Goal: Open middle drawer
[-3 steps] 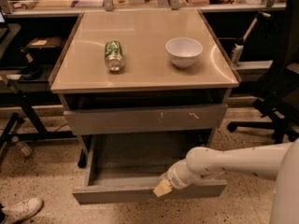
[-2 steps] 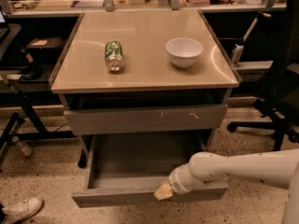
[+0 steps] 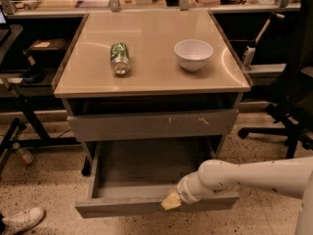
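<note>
Floor: a speckled beige terrazzo floor [image 3: 49,190] is seen under all the furniture.
Centre: a grey cabinet [image 3: 146,126] is topped by a glossy beige worktop [image 3: 151,70].
Right: a black office chair [image 3: 293,97] is placed near the cabinet.
Left: a black metal-framed desk [image 3: 19,126] is set beside the cabinet.
Behind: a long cluttered bench [image 3: 146,3] is run across the back.
Light: warm glare is reflected on the worktop.
Gripper: the gripper [image 3: 171,200] is held low before the cabinet front.
</note>
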`<state>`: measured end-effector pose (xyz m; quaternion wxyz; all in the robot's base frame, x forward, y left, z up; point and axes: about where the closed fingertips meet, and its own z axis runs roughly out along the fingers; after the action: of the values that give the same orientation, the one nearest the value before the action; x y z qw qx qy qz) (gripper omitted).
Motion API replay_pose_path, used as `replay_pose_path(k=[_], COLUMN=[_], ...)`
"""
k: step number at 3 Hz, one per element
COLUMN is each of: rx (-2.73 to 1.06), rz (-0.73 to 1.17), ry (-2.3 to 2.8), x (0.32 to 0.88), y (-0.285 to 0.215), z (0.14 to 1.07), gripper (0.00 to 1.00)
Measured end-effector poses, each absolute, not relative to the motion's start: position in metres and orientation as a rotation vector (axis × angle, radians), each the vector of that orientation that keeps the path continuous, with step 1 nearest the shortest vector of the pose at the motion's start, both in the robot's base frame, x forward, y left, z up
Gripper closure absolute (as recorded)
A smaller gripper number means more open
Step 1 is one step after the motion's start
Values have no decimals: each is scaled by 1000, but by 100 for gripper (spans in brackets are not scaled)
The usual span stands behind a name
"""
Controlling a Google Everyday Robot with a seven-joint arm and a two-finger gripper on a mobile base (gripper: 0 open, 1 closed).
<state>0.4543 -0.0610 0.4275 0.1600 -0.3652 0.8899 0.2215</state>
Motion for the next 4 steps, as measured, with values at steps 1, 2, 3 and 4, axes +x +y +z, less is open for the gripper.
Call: replay_pose_path(k=[1, 2, 3, 4], rx=[-1033, -1033, -998, -957], rz=[628, 628, 616, 600], ry=[2576, 2576, 2584, 2593], x=[437, 437, 435, 433], y=[-67, -66, -68, -72], z=[423, 427, 429, 431], gripper=[100, 100, 100, 100])
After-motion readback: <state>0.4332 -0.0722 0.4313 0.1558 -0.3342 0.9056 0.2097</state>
